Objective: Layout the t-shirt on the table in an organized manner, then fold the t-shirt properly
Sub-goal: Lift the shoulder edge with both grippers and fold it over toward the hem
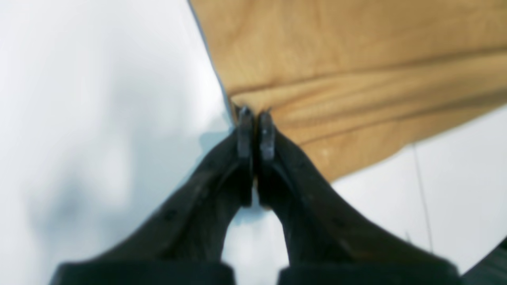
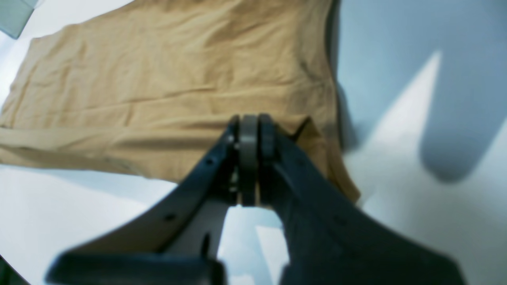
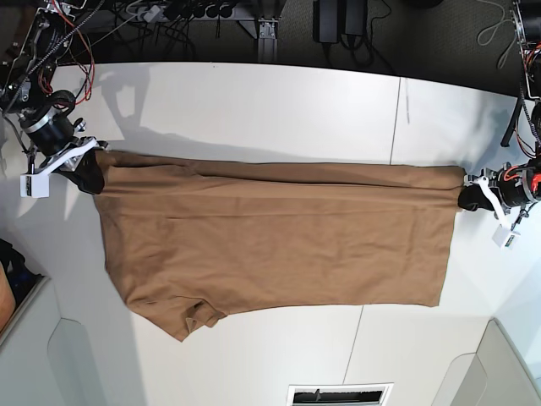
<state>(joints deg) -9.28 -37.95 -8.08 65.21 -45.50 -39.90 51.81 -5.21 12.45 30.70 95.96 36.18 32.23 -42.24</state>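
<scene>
Base view: left gripper [image 3: 467, 196] and right gripper [image 3: 90, 178] each pinch a top corner of the shirt [image 3: 279, 237], jaws clamped on the cloth. It stretches taut between them along its upper edge; the rest lies spread on the table [image 3: 254, 110], one sleeve rumpled at the lower edge.

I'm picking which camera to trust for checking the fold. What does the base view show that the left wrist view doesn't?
Only the base view: the whole shirt stretched between both arms, its sleeve at the bottom, the right tool, and the cables beyond the table.
Only the left wrist view: the left tool shut on a shirt corner, close up.
Both: tan shirt, white table, left tool.
</scene>
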